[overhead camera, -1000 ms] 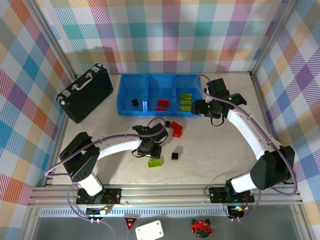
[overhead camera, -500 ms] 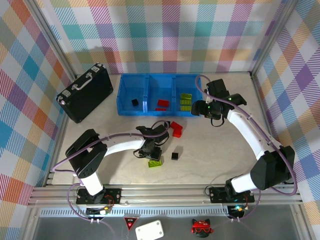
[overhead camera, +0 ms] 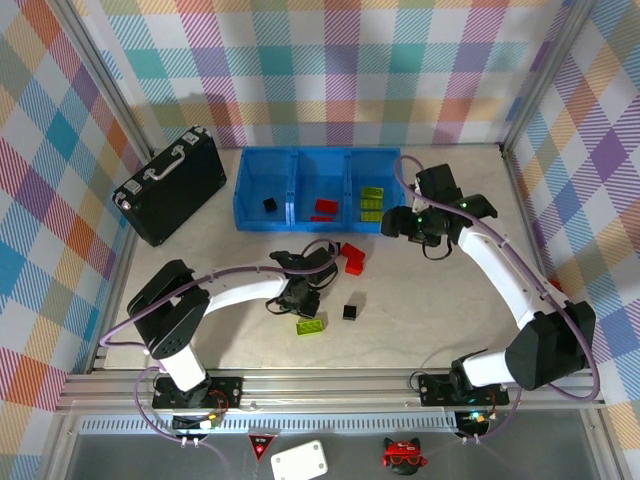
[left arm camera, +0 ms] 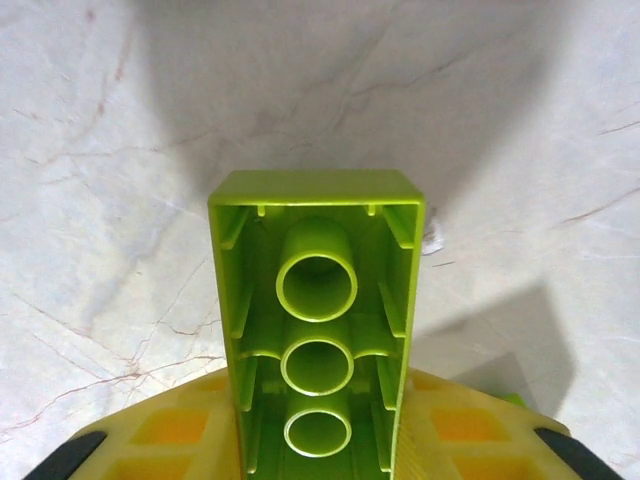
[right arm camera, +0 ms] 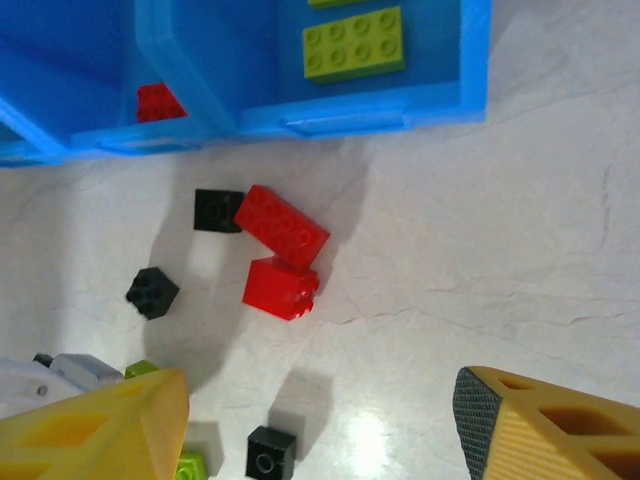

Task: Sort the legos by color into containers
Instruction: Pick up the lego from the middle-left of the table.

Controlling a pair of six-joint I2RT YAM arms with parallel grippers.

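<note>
My left gripper (left arm camera: 318, 440) is shut on a lime-green lego (left arm camera: 318, 300), whose hollow underside faces the wrist camera. From above, this gripper (overhead camera: 300, 294) sits low at mid-table, beside another green lego (overhead camera: 311, 323) and a black cube (overhead camera: 349, 311). My right gripper (overhead camera: 396, 224) hangs open in front of the blue containers (overhead camera: 292, 222), nothing between its fingers (right arm camera: 100, 430). Below it lie two red legos (right arm camera: 285, 228), (right arm camera: 281, 288) and black cubes (right arm camera: 218, 210), (right arm camera: 152, 292), (right arm camera: 270, 452). The left compartment holds a black cube (overhead camera: 269, 204), the middle two red legos (overhead camera: 325, 207), the right green legos (overhead camera: 372, 200).
A black briefcase (overhead camera: 170, 185) with a silver handle lies at the back left, angled beside the tray. Checked walls close in the table on three sides. A metal rail (overhead camera: 330, 385) runs along the near edge by the arm bases.
My left gripper has shut on the lime-green lego at mid-table. My right arm has drifted slightly nearer, still open.
</note>
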